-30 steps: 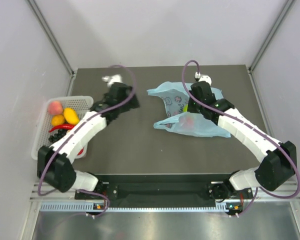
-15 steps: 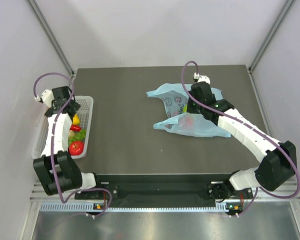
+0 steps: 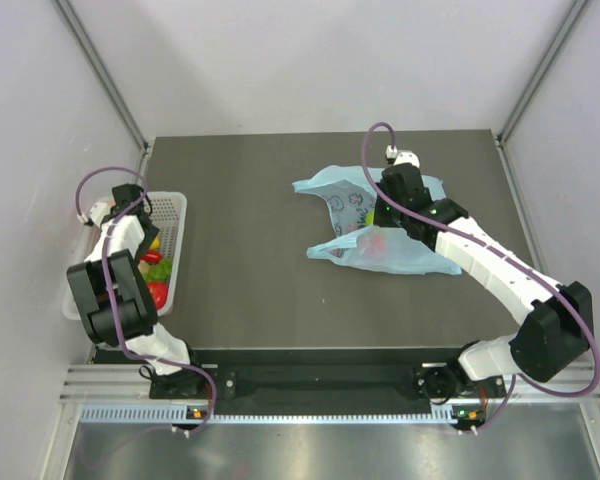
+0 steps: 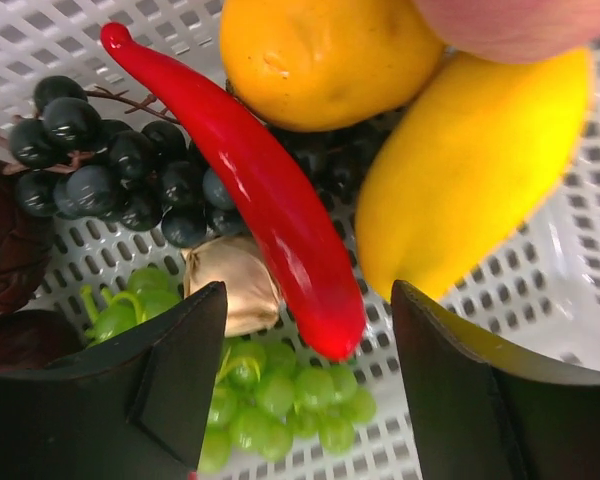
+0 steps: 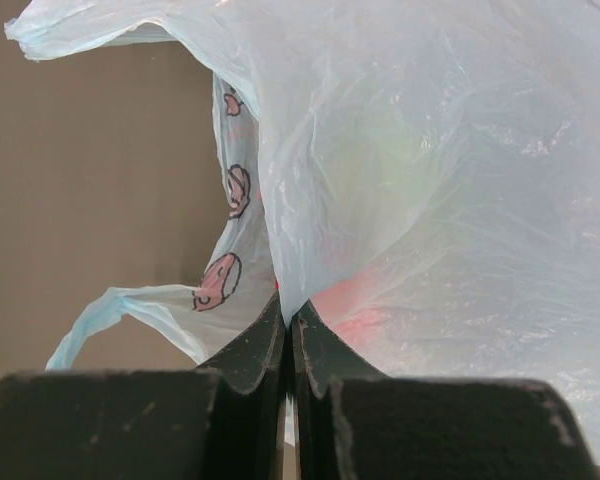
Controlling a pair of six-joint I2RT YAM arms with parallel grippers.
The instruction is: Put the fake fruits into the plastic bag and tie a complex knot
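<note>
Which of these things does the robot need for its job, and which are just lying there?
For the job: bag, red chilli.
Just lying there: basket, gold lump.

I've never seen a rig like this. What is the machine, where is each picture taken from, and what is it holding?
Two robot arms are bolted at the near edge of a dark table. The wide picture looks down from above and behind them. The other two come from cameras on each wrist, so the black shapes at the bottom are that arm's own fingers. The left gripper hangs open, holding nothing, over a white mesh basket of fake fruits: a red chili, an orange, a yellow mango, dark grapes and green grapes. The right gripper is shut on a fold of the light-blue plastic bag, which lies on the table with something red showing through.
</note>
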